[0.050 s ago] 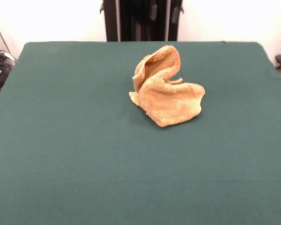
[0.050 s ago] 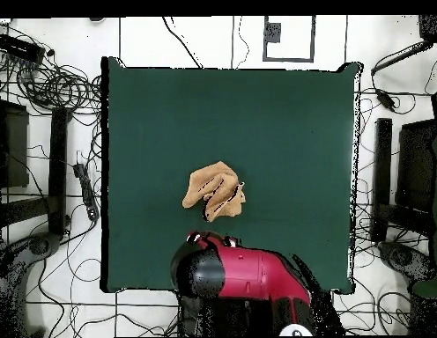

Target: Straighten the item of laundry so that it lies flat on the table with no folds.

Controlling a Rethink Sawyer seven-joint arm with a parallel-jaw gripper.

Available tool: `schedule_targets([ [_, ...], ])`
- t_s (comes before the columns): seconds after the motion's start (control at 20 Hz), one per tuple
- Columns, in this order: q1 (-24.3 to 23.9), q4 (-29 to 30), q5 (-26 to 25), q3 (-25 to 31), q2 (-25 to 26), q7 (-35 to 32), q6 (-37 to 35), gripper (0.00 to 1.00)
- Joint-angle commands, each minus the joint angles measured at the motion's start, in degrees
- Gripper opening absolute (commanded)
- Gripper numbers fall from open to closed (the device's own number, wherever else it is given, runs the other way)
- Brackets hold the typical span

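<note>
Towel (image 1: 166, 93) crumpled on table (image 1: 65, 140), one part standing up in peak, rest bunched in folds below it; lies around table's middle. Arm (image 2: 244, 277) shows in overhead view at table edge near base, close to towel, not touching. Gripper open and empty

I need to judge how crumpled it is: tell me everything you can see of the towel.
The towel is orange-yellow terry cloth, bunched in a crumpled heap. One fold stands up in a curled peak; a flatter flap spreads beside it on the table. It sits toward the robot's side of the green cloth. Only the table touches it.
</note>
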State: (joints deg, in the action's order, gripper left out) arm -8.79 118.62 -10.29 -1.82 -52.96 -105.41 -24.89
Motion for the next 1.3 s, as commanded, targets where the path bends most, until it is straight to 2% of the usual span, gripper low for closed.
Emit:
schedule_targets([
  [0.05,-1.0,-2.68,-2.7,8.55,0.86,3.98,-3.83,1.0],
  [0.25,-0.63,0.87,-2.79,8.19,4.56,-1.02,1.92,1.0],
  [0.4,3.36,2.07,-4.22,5.81,7.6,-5.71,6.03,1.0],
  [0.6,5.78,2.68,-3.48,5.58,10.3,-8.48,10.43,1.0],
  [1.1,6.94,1.68,-2.24,5.02,14.85,-8.22,14.85,1.0],
  [1.3,7.66,1.13,-3.19,2.23,16.77,-8.18,15.77,1.0],
])
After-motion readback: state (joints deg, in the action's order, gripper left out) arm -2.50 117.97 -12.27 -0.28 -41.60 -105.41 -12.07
